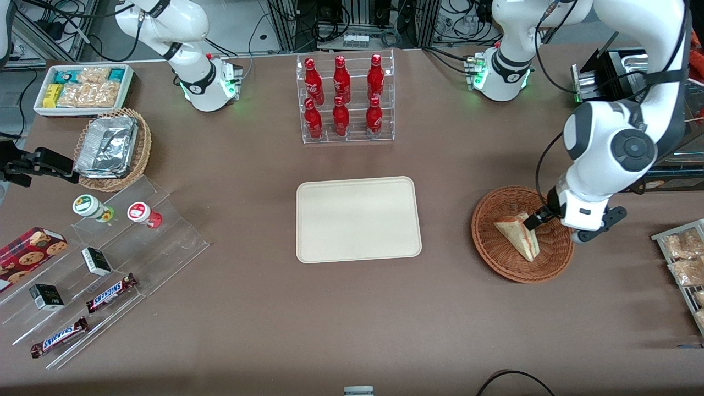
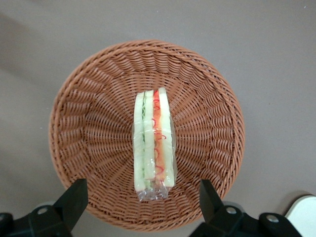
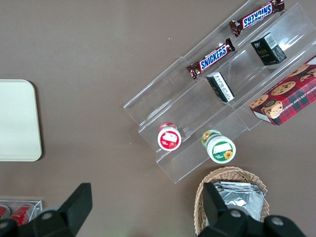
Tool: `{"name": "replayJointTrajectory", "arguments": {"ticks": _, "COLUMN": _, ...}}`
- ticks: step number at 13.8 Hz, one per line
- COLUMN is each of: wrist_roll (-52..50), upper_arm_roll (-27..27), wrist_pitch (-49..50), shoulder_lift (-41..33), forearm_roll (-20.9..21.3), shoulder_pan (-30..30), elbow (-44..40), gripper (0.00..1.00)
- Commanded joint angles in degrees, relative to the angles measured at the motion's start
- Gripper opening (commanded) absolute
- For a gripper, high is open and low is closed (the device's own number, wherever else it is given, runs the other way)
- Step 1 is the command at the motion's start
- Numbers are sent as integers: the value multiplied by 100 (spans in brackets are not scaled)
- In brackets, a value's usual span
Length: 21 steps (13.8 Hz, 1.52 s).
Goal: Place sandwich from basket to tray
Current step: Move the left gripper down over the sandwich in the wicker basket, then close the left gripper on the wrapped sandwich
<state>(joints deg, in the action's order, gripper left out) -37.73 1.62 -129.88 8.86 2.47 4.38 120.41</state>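
One sandwich [image 2: 154, 143] lies in the basket [image 2: 94, 98], the gripper [image 2: 143, 197] hovering above with fingers spread wide and empty. It looks like the approach step. Next it should descend, straddle the wedge and close, then carry it to the tray [image 1: 358, 219].

gripper [image 1: 542, 217] sits over the basket [image 1: 503, 264], fingers [image 2: 74, 197] spread wide, one each side of the sandwich [image 2: 153, 143] with open gap on both flanks. sandwich lies alone in the basket, wicker bare all round it. low basket rim is the only edge nearby. bare table strip between basket and tray [image 1: 357, 219], nothing standing in it. tray surface fully free, low rim only. bottle rack [image 1: 345, 99] is farther from the front camera than the tray, apart from it. snack bags [image 1: 685, 258] lie toward the working arm's end, apart from the basket
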Motion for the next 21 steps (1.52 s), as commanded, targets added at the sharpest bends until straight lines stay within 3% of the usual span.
{"name": "replayJointTrajectory", "arguments": {"ticks": 1, "wrist_roll": -147, "upper_arm_roll": 14, "wrist_pitch": -581, "shoulder_lift": 54, "forearm_roll": 17, "shoulder_pan": 46, "elbow": 359, "gripper": 100}}
{"name": "replayJointTrajectory", "arguments": {"ticks": 11, "wrist_roll": -164, "upper_arm_roll": 23, "wrist_pitch": -1391, "shoulder_lift": 678, "forearm_roll": 8, "shoulder_pan": 46, "elbow": 624, "gripper": 98}}
{"name": "replayJointTrajectory", "arguments": {"ticks": 12, "wrist_roll": -199, "upper_arm_roll": 23, "wrist_pitch": -1391, "shoulder_lift": 713, "forearm_roll": 8, "shoulder_pan": 46, "elbow": 615, "gripper": 85}}
{"name": "replayJointTrajectory", "arguments": {"ticks": 15, "wrist_roll": -393, "upper_arm_roll": 136, "wrist_pitch": -1339, "shoulder_lift": 731, "forearm_roll": 8, "shoulder_pan": 46, "elbow": 554, "gripper": 5}}
{"name": "replayJointTrajectory", "arguments": {"ticks": 16, "wrist_roll": -375, "upper_arm_roll": 146, "wrist_pitch": -1312, "shoulder_lift": 722, "forearm_roll": 8, "shoulder_pan": 46, "elbow": 510, "gripper": 0}}
{"name": "replayJointTrajectory", "arguments": {"ticks": 18, "wrist_roll": -349, "upper_arm_roll": 189, "wrist_pitch": -1286, "shoulder_lift": 652, "forearm_roll": 52, "shoulder_pan": 55, "elbow": 492, "gripper": 0}}
{"name": "replayJointTrajectory", "arguments": {"ticks": 21, "wrist_roll": -183, "upper_arm_roll": 277, "wrist_pitch": -446, "shoulder_lift": 407, "forearm_roll": 105, "shoulder_pan": 55, "elbow": 107, "gripper": 0}}
